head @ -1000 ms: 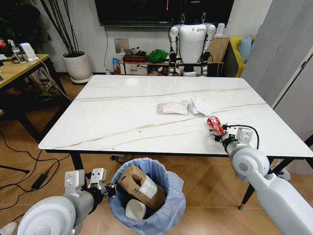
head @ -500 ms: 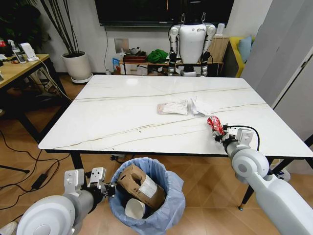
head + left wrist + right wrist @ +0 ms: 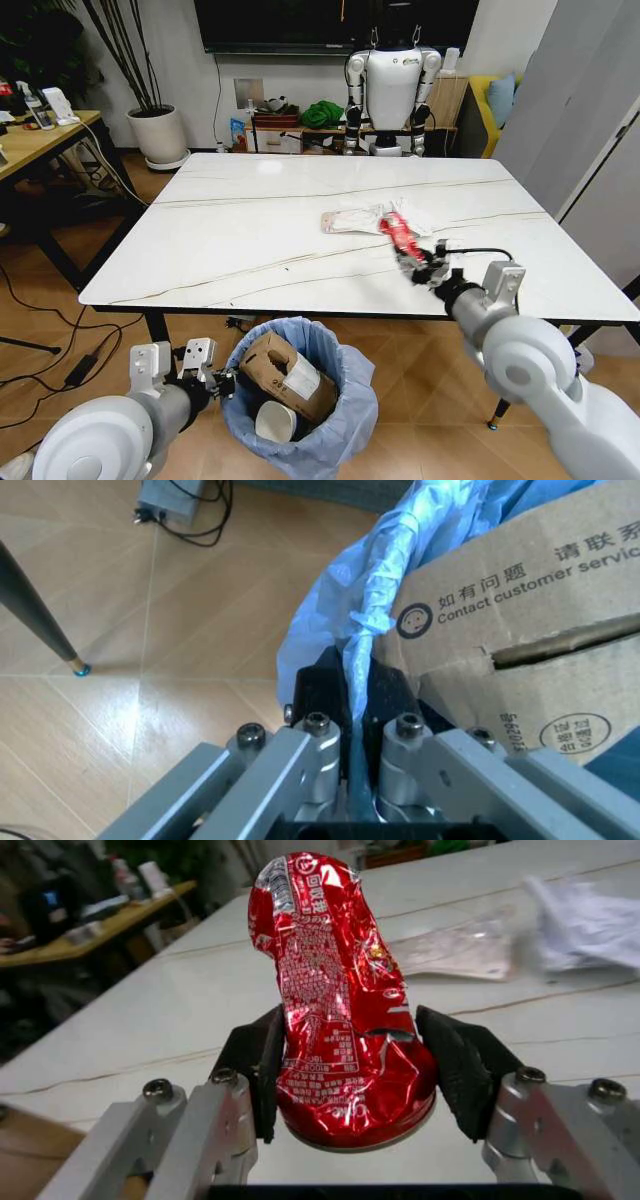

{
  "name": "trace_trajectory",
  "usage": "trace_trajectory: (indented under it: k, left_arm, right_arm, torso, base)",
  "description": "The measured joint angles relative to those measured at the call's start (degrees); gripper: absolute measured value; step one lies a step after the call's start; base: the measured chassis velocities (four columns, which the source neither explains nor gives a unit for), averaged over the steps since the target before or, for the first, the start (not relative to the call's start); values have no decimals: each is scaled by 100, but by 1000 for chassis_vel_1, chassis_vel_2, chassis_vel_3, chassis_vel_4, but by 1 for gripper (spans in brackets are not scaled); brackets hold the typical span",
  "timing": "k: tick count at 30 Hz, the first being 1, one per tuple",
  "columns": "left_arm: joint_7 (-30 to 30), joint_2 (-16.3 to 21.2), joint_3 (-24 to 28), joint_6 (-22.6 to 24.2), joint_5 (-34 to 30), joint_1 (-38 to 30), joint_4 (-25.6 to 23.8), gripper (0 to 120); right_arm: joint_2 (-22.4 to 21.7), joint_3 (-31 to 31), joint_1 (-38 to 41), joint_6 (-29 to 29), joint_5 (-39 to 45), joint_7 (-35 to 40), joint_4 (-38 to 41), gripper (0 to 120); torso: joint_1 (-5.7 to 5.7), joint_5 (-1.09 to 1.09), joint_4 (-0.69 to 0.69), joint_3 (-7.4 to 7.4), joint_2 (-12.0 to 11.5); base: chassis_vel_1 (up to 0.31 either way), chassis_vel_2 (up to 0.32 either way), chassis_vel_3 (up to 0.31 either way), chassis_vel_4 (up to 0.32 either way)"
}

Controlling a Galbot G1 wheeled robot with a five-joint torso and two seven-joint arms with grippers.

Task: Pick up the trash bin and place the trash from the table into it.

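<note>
The right gripper (image 3: 418,266) hangs above the near right part of the white marble-look bench (image 3: 250,235), its two black pads pinched on the lower end of a crushed red drink can (image 3: 397,235). In the right wrist view the red can stands up between the pads (image 3: 262,1065), crumpled and printed with white text, its free end rising over the bench top.

Just beyond the can, two more pieces of litter lie on the bench: a clear plastic wrapper (image 3: 352,221) with pinkish contents and, touching it on the right, a crumpled white tissue (image 3: 412,217). Both sit close to the raised can's upper end.

Below the near edge of the bench, the trash bin (image 3: 345,425) with its crinkled blue bag stands on the wooden floor. Inside it a brown cardboard box (image 3: 290,378) with a white label leans tilted, and a white paper cup (image 3: 275,424) lies beneath it. The left gripper (image 3: 222,383) is at the bin's left rim; the left wrist view shows its jaws closed tight on a fold of the blue bag (image 3: 365,622), with the cardboard box (image 3: 520,630) pressed right beside them.

A white humanoid robot (image 3: 393,85) stands well beyond the far edge of the bench, and a wooden desk (image 3: 35,140) sits at far left.
</note>
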Motion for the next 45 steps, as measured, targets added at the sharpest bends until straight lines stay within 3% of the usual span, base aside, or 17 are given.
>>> trace_trajectory:
  k: [6,13,19,25,38,41,45]
  left_arm:
    - [-3,-3,1,0,2,-3,0,0]
    - [-11,-38,-2,0,0,-36,0,0]
    - [-74,-100,-20,0,-29,-56,0,0]
    - [-106,-137,-39,0,-32,-51,0,0]
    - [-124,-135,-46,0,-52,-51,0,0]
    - [-124,-155,-27,0,-50,-24,0,0]
    - [-125,-167,5,0,-29,65,0,0]
  right_arm:
    - [-160,-110,-125,119,226,-429,302,44]
    - [-649,-119,-415,138,761,-1259,1031,44]
    - [-1141,-434,-967,-11,39,-1721,1118,44]
    - [-1392,-660,-1004,-103,-355,-1931,1104,44]
    - [-1323,-723,-924,-149,-547,-2189,1081,87]
    - [-1182,-634,-723,-65,-430,-1941,1075,97]
    - [-910,-518,-342,-9,-129,-1128,778,100]
  torso:
    - [0,1,0,0,0]
    - [0,0,0,0,0]
    - [0,0,-1,0,0]
    - [0,1,0,0,0]
    - [1,1,-1,0,0]
    - [1,1,-1,0,0]
    - [1,0,0,0,0]
  base:
    - [0,0,0,0]
    - [0,0,0,0]
    - [0,0,0,0]
    - [0,0,0,0]
    - [0,0,0,0]
    - [0,0,0,0]
    - [0,0,0,0]
